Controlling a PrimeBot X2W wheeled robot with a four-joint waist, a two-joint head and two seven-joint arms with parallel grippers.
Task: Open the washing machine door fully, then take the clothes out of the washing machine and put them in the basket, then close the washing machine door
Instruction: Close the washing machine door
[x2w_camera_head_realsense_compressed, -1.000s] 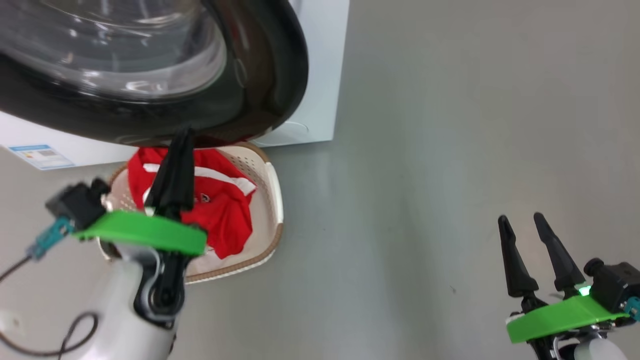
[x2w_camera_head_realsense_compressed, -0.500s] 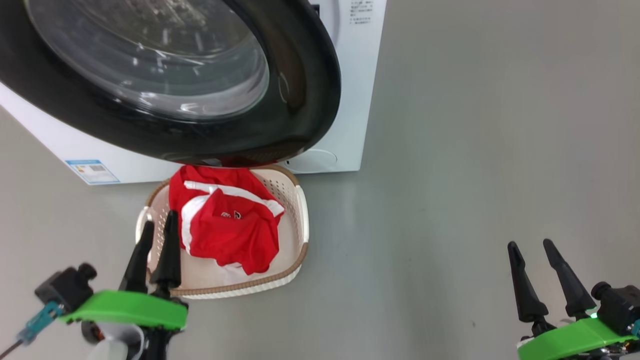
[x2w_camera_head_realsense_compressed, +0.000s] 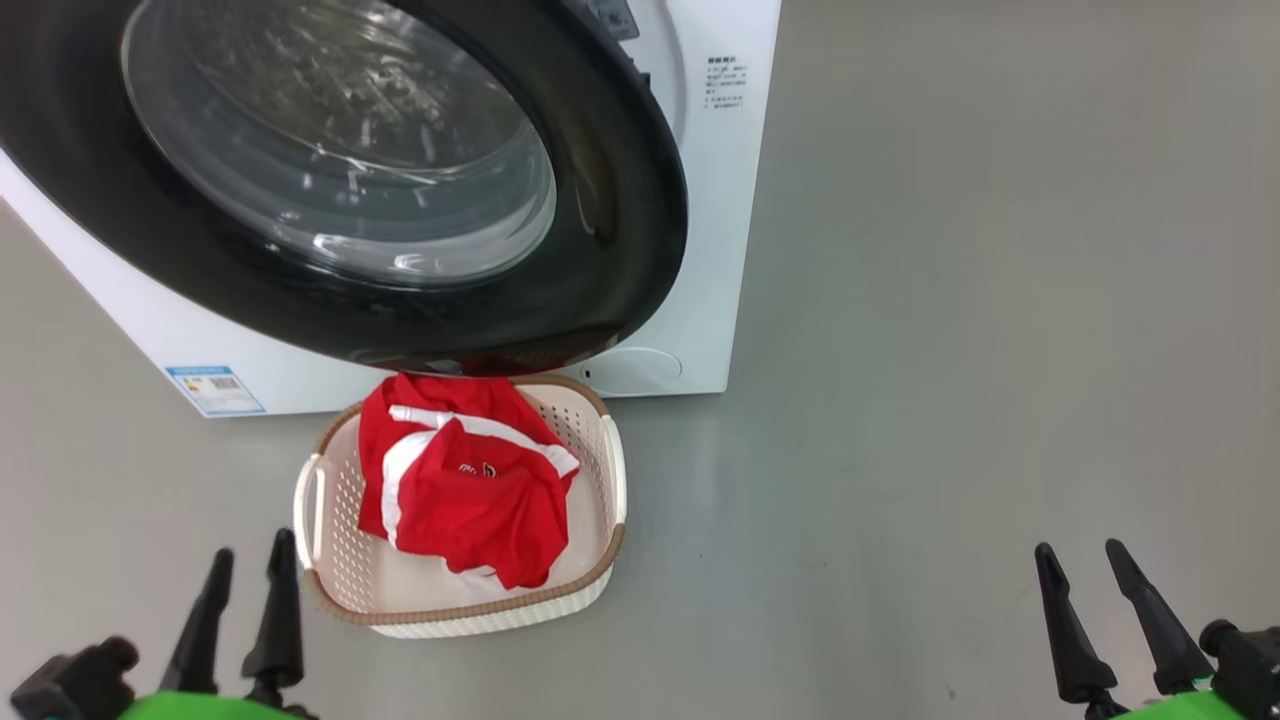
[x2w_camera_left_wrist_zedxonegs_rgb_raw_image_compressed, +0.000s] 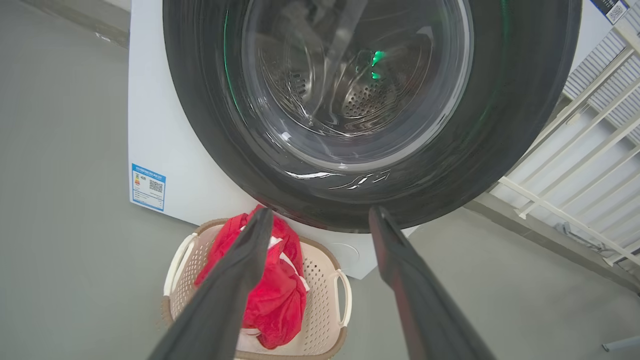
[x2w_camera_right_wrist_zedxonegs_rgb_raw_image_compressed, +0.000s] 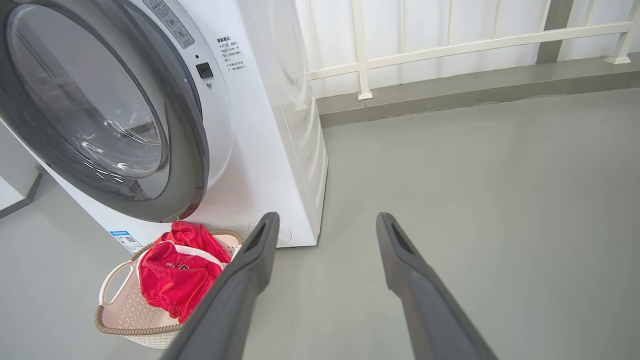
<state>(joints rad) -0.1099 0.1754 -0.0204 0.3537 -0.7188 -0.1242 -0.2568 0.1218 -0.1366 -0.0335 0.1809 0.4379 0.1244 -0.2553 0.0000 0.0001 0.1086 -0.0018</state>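
The unloading step appears to be finished: the clothes (x2w_camera_head_realsense_compressed: 470, 490) are seen heaped in the basket (x2w_camera_head_realsense_compressed: 612, 480), which is set on the grey floor (x2w_camera_head_realsense_compressed: 950, 350) just in front of the washing machine (x2w_camera_head_realsense_compressed: 720, 200), below the lower edge of the washing machine door (x2w_camera_head_realsense_compressed: 640, 250). The door is seen standing partly open, swung out from the white front, and the perforated drum can be made out through its glass in the left wrist view with no fabric showing. The door is not latched.

The left gripper (x2w_camera_head_realsense_compressed: 253, 545) is held low beside the basket's near left corner, its fingers apart and nothing between them. The right gripper (x2w_camera_head_realsense_compressed: 1078, 547) is held well off to the right over bare floor, likewise spread and empty.

As the latch is not yet caught, a firm push on the black rim is called for, probably on the side away from the hinge.

Compared with a second ago, the left gripper has been drawn back from above the clothes and its fingers, then pressed together, have been parted. The right gripper is unchanged. The head view has shifted, so more of the machine is shown.
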